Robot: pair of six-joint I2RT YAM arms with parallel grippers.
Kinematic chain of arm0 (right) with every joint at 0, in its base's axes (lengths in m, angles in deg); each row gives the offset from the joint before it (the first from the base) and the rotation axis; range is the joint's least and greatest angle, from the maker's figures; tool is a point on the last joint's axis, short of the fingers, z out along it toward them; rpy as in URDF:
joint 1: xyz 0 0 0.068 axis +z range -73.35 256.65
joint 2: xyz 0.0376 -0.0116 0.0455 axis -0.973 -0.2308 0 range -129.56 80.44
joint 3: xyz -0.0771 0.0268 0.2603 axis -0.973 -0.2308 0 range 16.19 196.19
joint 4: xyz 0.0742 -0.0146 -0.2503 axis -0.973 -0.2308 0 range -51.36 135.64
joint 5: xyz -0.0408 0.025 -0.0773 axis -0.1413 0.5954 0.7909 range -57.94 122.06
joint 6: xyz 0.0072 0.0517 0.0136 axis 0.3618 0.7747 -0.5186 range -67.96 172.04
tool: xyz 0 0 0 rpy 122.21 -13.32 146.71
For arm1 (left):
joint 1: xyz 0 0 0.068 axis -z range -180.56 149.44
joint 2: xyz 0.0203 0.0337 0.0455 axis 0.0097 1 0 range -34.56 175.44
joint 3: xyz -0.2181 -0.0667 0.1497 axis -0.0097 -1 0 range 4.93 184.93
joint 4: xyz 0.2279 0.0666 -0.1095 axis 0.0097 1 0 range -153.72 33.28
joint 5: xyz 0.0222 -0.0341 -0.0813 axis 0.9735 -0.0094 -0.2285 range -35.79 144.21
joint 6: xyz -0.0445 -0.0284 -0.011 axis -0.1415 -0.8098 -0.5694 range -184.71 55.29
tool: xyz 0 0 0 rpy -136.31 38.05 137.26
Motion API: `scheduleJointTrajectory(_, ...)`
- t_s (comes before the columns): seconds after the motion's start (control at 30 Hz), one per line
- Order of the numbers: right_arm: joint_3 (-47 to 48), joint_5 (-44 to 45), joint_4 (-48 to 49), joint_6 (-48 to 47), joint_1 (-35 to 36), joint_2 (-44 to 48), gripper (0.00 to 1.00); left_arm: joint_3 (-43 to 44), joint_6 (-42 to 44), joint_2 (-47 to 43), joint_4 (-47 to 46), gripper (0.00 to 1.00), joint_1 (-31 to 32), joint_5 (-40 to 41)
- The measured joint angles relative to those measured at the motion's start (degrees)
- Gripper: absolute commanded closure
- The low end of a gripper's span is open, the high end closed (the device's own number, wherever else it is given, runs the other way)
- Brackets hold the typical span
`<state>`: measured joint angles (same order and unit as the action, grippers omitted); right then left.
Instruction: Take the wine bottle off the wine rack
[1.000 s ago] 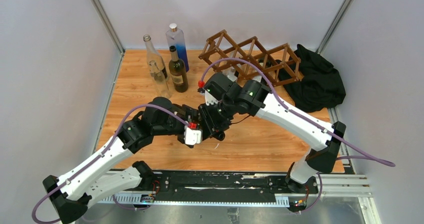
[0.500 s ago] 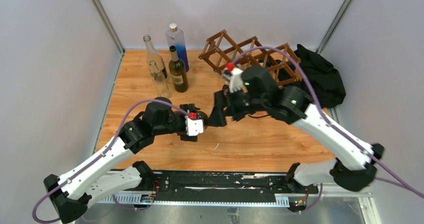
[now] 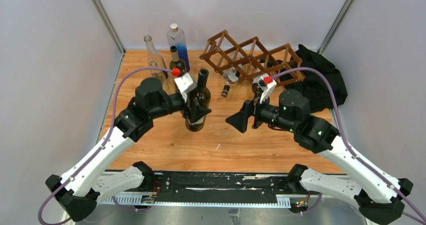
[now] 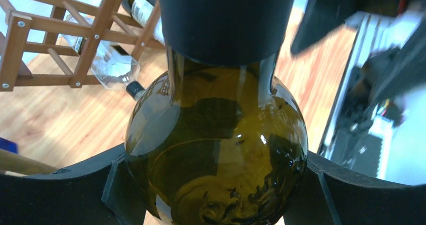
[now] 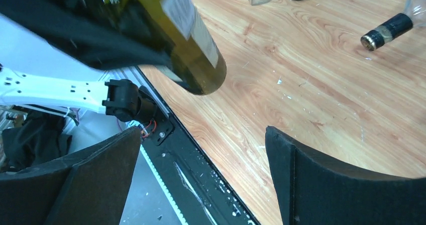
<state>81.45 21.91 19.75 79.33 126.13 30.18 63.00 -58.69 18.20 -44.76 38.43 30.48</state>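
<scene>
From where I stand, the left gripper [image 3: 197, 110] is clamped round the body of the wine bottle [image 3: 199, 100], dark olive glass with its neck up. The bottle is out of the wine rack [image 3: 251, 54], which sits at about 1 o'clock from it by the far edge of the wooden table [image 3: 261, 144]. At 3 o'clock from the bottle the right gripper [image 3: 234, 119] gapes wide, holding nothing. A clear bottle [image 3: 230, 78] lies in the rack, its neck poking toward 6 o'clock. The held bottle's base is clear of the table.
</scene>
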Motion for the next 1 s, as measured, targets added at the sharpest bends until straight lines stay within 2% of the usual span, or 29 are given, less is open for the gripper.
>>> scheduleJointTrajectory(0.1, -9.88, -1.42, 8.94, -0.13, 0.0, 3.02, 0.03, 3.17, -9.38, 2.43, -2.49, 1.0, -4.17, -3.87)
scheduleJointTrajectory(0.17, -12.61, -2.71, 12.7, -0.24, 0.0, 2.45, 0.03, 4.61, -12.79, 3.58, -3.34, 1.0, -5.05, -5.51)
scheduleJointTrajectory(0.27, -12.46, -5.6, 18.45, -0.83, 0.0, -1.73, 0.03, 5.86, -17.86, 4.24, -4.5, 1.0, -5.22, -7.85)
scheduleJointTrajectory(0.5, -12.15, -10.01, 30.93, -1.84, 2.05, -8.59, 0.02, 6.99, -23.41, 4.09, -5.73, 1.0, -5.22, -11.37)
scheduleJointTrajectory(0.67, -11.43, -10.84, 35.21, -3.04, 5.29, -12.66, 0.02, 6.99, -25.62, 4.09, -6.21, 1.0, -5.42, -12.61)
scheduleJointTrajectory(0.73, -11.3, -10.84, 36.57, -3.39, 5.9, -13.84, 0.09, 6.99, -26.43, 4.09, -6.56, 1.0, -5.44, -13.16)
scheduleJointTrajectory(0.8, -11.3, -10.82, 37.24, -3.69, 6.05, -14.21, 0.31, 6.99, -27.1, 4.09, -6.82, 0.99, -5.44, -13.38)
scheduleJointTrajectory(0.83, -11.3, -10.95, 37.51, -4.07, 6.08, -14.23, 0.46, 7.02, -27.34, 4.09, -6.91, 0.9, -5.44, -13.4)
scheduleJointTrajectory(0.87, -11.28, -10.95, 37.83, -4.61, 6.14, -14.23, 0.64, 7.08, -27.67, 4.09, -6.97, 0.68, -5.49, -13.4)
scheduleJointTrajectory(0.9, -11.19, -10.86, 37.97, -5.2, 6.21, -14.23, 0.92, 7.3, -28.17, 4.09, -6.84, 0.32, -5.55, -13.4)
scheduleJointTrajectory(0.93, -11.06, -10.84, 37.97, -5.38, 6.29, -14.23, 0.98, 7.67, -28.74, 4.09, -6.62, 0.18, -5.68, -13.38)
scheduleJointTrajectory(0.97, -10.69, -10.75, 37.75, -5.79, 6.38, -14.23, 1.0, 7.82, -28.81, 4.09, -6.64, 0.02, -5.88, -13.25)
scheduleJointTrajectory(1.0, -10.38, -10.62, 37.44, -6.12, 6.4, -14.23, 1.0, 8.15, -28.94, 4.09, -6.43, 0.0, -5.99, -13.16)
